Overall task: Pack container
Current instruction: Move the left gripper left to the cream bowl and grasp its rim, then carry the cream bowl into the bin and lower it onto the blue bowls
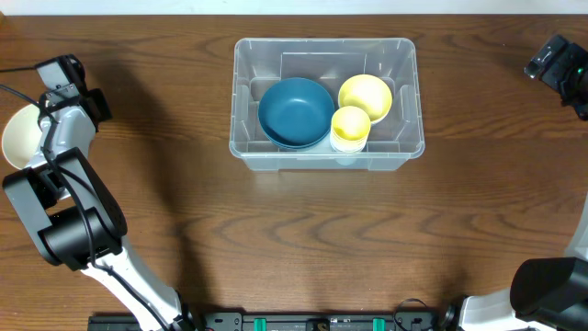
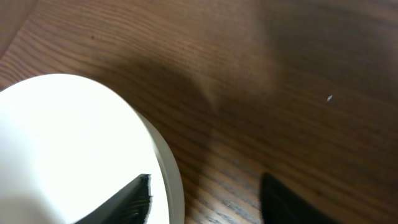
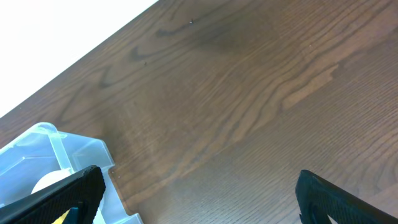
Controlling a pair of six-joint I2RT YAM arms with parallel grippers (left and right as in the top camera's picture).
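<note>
The clear container (image 1: 404,152) stands at the table's middle back and holds a blue bowl (image 1: 296,111), a yellow bowl (image 1: 366,95) and a yellow cup (image 1: 350,125). A white bowl (image 1: 18,138) sits at the far left edge. My left gripper (image 1: 41,118) is open and straddles its rim; in the left wrist view (image 2: 205,186) one finger is inside the white bowl (image 2: 68,143) and the other is outside over the wood. My right gripper (image 1: 551,60) is open and empty at the far right back, away from the container's corner (image 3: 62,155).
The dark wooden table (image 1: 303,239) spreads in front of and beside the container. Its back edge runs along the top of the overhead view. The arm bases stand at the front left and front right.
</note>
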